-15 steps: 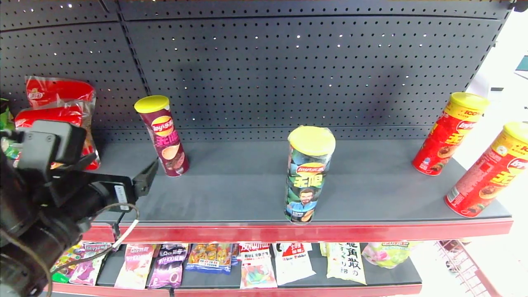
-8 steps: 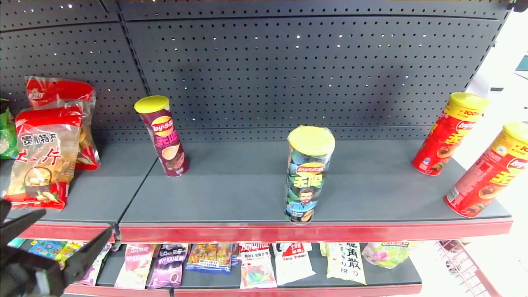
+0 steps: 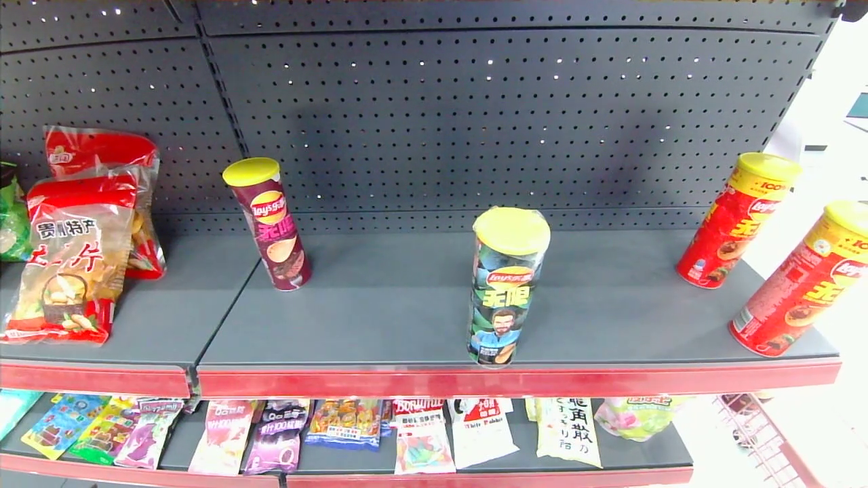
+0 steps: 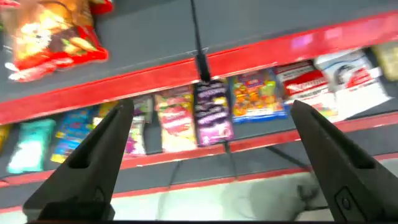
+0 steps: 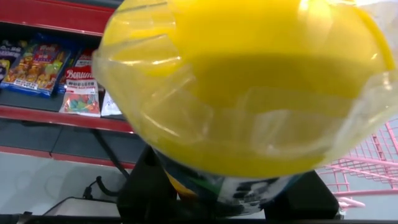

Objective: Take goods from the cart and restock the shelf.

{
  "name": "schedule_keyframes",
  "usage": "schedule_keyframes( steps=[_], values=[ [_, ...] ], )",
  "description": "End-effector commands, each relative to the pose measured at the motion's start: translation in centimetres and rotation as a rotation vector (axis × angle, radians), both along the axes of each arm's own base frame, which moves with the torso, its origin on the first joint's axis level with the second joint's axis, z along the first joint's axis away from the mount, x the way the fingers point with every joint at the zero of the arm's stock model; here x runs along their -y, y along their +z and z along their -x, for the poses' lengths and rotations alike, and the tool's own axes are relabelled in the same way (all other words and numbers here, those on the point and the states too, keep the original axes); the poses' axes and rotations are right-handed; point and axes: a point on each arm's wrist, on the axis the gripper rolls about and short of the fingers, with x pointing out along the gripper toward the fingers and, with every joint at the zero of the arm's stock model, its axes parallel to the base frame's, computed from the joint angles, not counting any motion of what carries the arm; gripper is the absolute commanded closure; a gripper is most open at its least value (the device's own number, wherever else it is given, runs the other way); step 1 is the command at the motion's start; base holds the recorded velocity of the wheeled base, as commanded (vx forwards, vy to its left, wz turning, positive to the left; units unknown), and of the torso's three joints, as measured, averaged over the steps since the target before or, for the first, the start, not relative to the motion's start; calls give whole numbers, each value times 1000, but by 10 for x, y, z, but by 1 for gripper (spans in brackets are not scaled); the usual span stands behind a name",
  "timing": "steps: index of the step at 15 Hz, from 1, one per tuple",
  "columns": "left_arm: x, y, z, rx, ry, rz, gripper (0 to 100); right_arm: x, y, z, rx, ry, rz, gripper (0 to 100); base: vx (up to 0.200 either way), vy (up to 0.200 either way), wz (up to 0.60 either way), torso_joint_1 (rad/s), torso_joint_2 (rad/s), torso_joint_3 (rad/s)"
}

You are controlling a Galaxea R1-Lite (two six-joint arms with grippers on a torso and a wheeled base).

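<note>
Noted right pincer point(image 5: 227, 194) clamped on can point(image 5: 249, 81), yellow lid just ahead of fingers. Noted left pincer point(image 4: 211, 107) spread wide, facing shelf point(image 4: 261, 51) edge; packets point(image 4: 212, 113) beyond, well apart.

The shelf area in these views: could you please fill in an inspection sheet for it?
Surface: grey upper shelf with a red front edge.
Job's things: purple can, patterned can at the front edge, rear red can and front red can standing; yellow-lidded can in the right hand.
Clutter: snack bags at the left; packets on the lower shelf.
Hands: left hand open, empty; right hand shut on its can.
Cables: dark cable below the right hand.
Surroundings: pegboard; pink wire cart.
</note>
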Motion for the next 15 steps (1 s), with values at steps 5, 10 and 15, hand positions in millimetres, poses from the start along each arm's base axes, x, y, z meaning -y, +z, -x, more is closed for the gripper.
schedule_keyframes(
  steps=[5, 10, 15],
  values=[
    [-2, -6, 5, 17, -2, -33, 0, 0, 0, -3, -26, 3, 6, 100, 40, 0, 0, 1, 0, 0],
    [-3, -5, 7, 36, -5, -29, 0, 0, 0, -3, -25, 14, 22, 100, 80, 0, 0, -2, -1, -2],
    [-9, -18, 20, 75, -31, -1, 0, -4, 42, -26, -16, 121, -7, 100, 0, 0, 0, 0, 0, 0]
  ],
)
